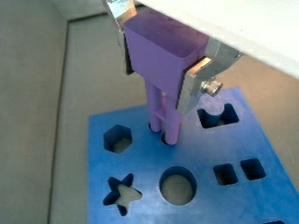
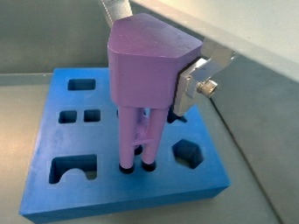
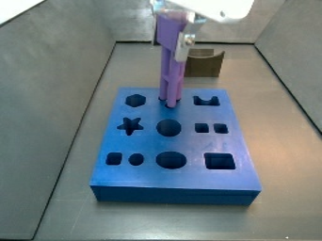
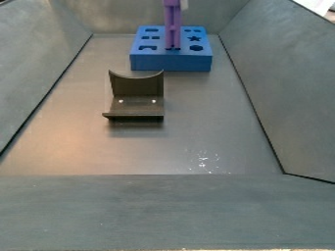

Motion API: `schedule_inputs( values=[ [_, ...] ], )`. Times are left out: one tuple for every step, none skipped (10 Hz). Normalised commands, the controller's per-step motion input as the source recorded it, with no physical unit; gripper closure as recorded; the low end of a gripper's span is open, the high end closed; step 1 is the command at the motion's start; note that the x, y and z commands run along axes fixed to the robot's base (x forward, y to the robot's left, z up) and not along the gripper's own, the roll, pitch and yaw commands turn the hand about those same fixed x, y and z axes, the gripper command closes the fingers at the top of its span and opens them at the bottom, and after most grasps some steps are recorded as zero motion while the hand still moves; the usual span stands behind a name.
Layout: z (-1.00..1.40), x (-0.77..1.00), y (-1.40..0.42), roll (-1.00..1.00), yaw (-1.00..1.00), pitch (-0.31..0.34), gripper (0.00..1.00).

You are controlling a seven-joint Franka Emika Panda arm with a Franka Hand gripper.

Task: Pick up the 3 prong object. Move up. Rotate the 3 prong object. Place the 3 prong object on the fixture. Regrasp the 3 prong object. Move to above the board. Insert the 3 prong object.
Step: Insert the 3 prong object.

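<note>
My gripper [image 1: 163, 57] is shut on the light-purple 3 prong object [image 1: 158, 61], its silver fingers [image 1: 197, 77] pressed against the piece's thick block head. The piece hangs upright with its prongs [image 2: 138, 140] pointing down, their tips reaching the top of the blue board [image 2: 82, 188] at small holes near its middle. In a side view the 3 prong object [image 3: 171, 66] stands vertical over the board [image 3: 201, 184], near the hexagon hole. From the opposite side the peg [image 4: 171, 20] rises from the board [image 4: 157, 61] at the far end. The dark fixture [image 4: 135, 96] stands apart with nothing on it.
The board carries star [image 1: 121, 192], round [image 1: 177, 185], square [image 1: 253, 170] and hexagon [image 1: 114, 138] cut-outs. Grey walls enclose the floor on all sides. The fixture [image 3: 204, 62] stands behind the board near the back wall.
</note>
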Motion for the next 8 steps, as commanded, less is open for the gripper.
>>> schedule_inputs(
  values=[
    [-0.04, -0.04, 0.0, -0.06, -0.07, -0.013, 1.0],
    [-0.01, -0.13, 0.0, 0.0, -0.17, 0.0, 1.0],
    [0.0, -0.19, 0.0, 0.0, -0.23, 0.041, 1.0],
    [-0.07, -0.22, 0.0, 0.0, -0.22, 0.031, 1.0],
    [-0.15, -0.16, 0.0, 0.0, -0.21, 0.014, 1.0],
    [-0.17, 0.0, 0.04, 0.0, -0.16, 0.051, 1.0],
    [-0.2, 0.08, 0.15, -0.02, -0.17, 0.053, 1.0],
    [-0.24, 0.11, 0.19, -0.02, -0.1, 0.033, 1.0]
  ],
)
